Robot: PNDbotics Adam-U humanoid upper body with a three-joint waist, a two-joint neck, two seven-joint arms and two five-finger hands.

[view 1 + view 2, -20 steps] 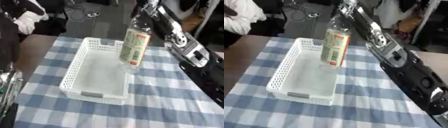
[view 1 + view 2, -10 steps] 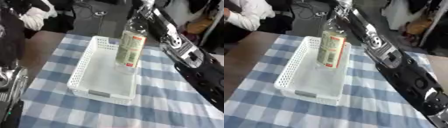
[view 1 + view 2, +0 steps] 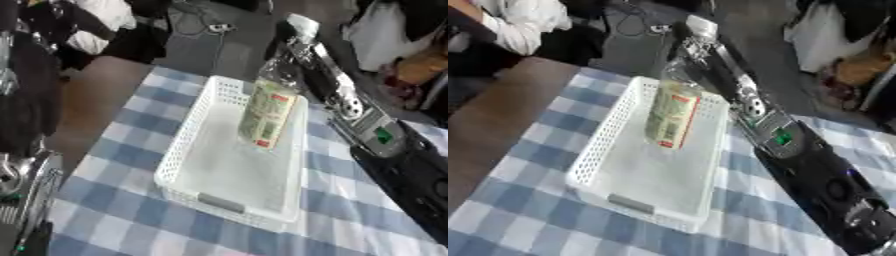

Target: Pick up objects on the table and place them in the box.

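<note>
While a blue-and-white checked tablecloth (image 3: 122,150) covers most of the table, a strip of bare brown tabletop (image 3: 500,110) shows along the left side. On the cloth sits the white perforated box (image 3: 188,145), a long shallow basket with its short handle end toward the near edge and its far end toward the dark floor beyond the table; nothing lies on its floor. From the lower right corner the robot's right arm (image 3: 815,170), black with silver joints and a small green light on its forearm, stretches diagonally toward the far side of the box. At its far end the right hand (image 3: 293,47) meets the top of a clear plastic bottle (image 3: 267,112), the hand's dark fingers curled round the bottle's neck. The bottle hangs tilted, its white cap (image 3: 302,22) toward the far right and its base toward the near left, over the far half of the box by the right wall; whether the base touches the box floor cannot be made out. A label (image 3: 671,117) of green and pale yellow with a red patch wraps its lower body. At the lower left corner of the left eye view, part of the silver and black left arm (image 3: 22,195) shows beside the table, its black hand raised at the upper left.
</note>
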